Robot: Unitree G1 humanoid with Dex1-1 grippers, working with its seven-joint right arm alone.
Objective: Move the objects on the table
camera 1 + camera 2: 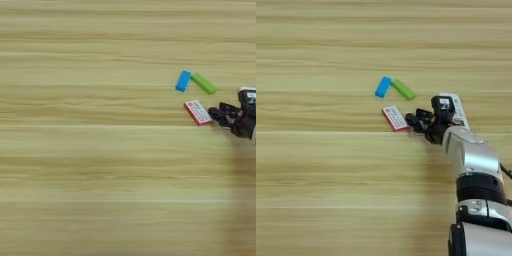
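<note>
Reaching in from the right, the hand sits low over the worktop with its two black fingers pointing left, their tips right at the packet's right edge. They look well parted, and nothing is held between them; whether they touch the packet I cannot tell.

The red-edged white packet lies flat and tilted, so my guess is that a sideways push would slide or spin it rather than let the fingers catch it. A thing this thin gives little to grip, and the tips may scrape the wood instead.

Just behind the wrist lies the long white remote, partly hidden by the hand; any swing of the forearm to the rear could knock it.

Beyond the packet, up and to the left, a small blue block and a green block lie end to end in a shallow V, close enough that a shoved packet might run into them.
</note>
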